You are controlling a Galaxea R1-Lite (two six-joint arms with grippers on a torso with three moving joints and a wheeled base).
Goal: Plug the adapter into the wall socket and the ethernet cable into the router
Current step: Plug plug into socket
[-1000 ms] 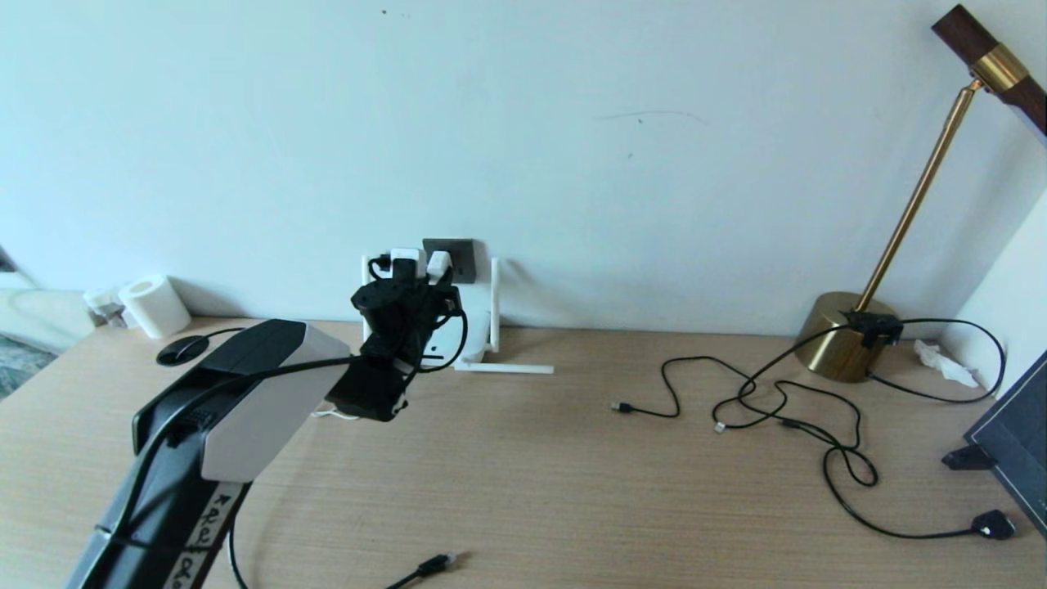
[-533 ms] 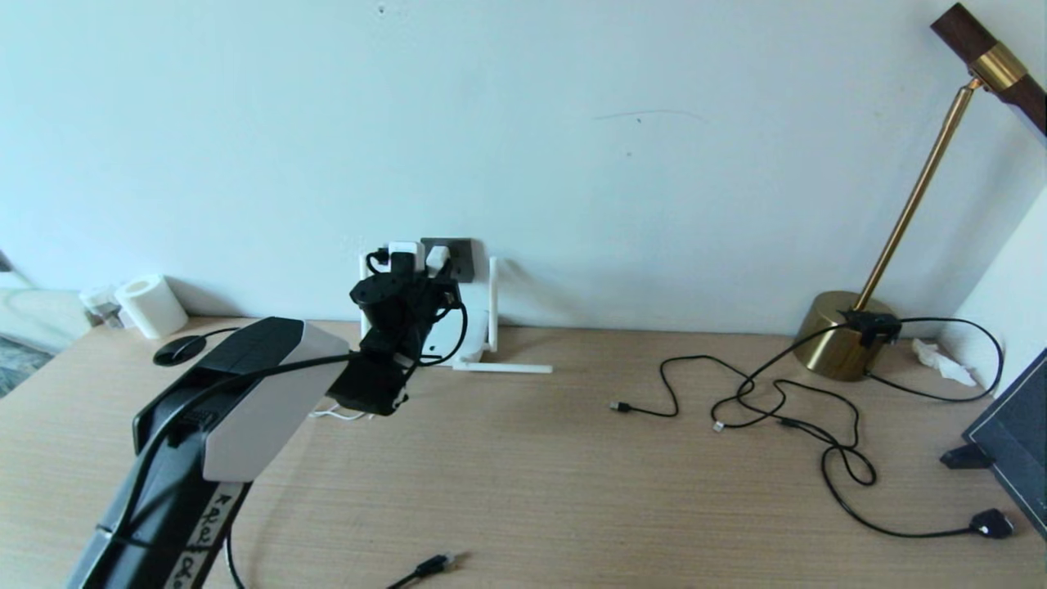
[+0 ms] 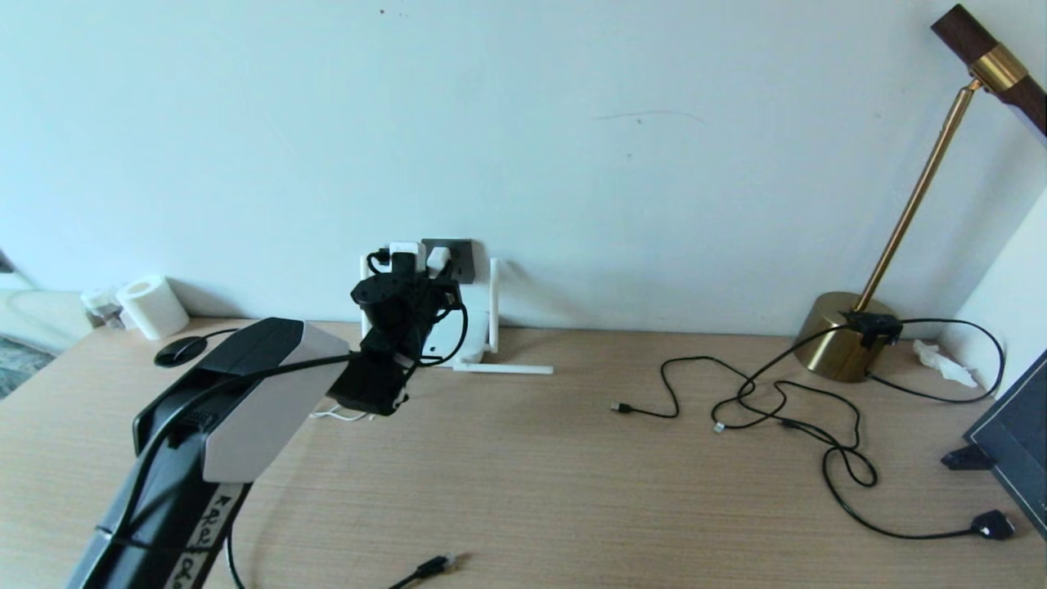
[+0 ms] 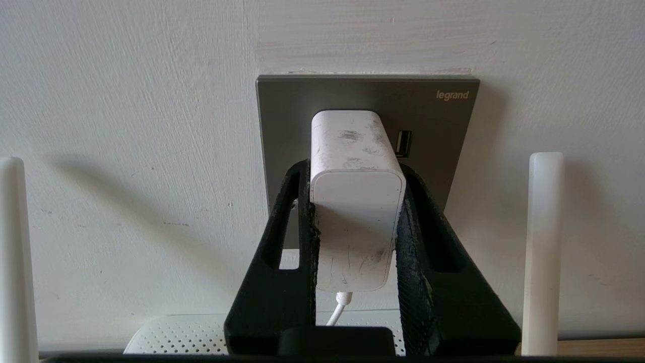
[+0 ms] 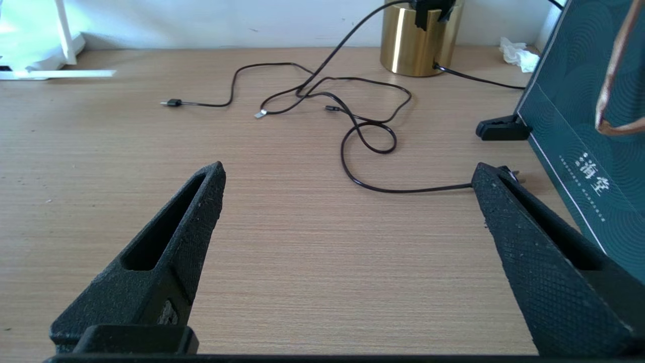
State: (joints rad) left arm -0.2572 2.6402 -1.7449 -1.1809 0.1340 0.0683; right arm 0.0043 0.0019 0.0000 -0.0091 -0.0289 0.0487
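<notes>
My left gripper point(image 3: 415, 274) is up at the wall, shut on the white adapter point(image 4: 355, 201). The adapter's far end sits against the dark grey wall socket point(image 4: 443, 126), and its pins are hidden. Its thin white cord point(image 4: 338, 307) hangs down between the fingers. The white router point(image 3: 460, 337) stands below the socket, partly hidden by the gripper, with one antenna point(image 4: 541, 252) upright beside it. The ethernet cable point(image 3: 432, 564) ends loose near the table's front edge. My right gripper point(image 5: 347, 171) hovers open over bare table, out of the head view.
Thin black cords point(image 3: 785, 401) tangle at the right, ending in a flat black plug point(image 3: 991, 523). A brass lamp base point(image 3: 842, 335) and a dark green board point(image 3: 1014, 433) stand far right. A paper roll point(image 3: 151, 307) sits far left. One router antenna point(image 3: 503, 369) lies flat.
My left gripper has pushed the adapter a little closer to the wall socket, then held still. Nothing else has moved.
</notes>
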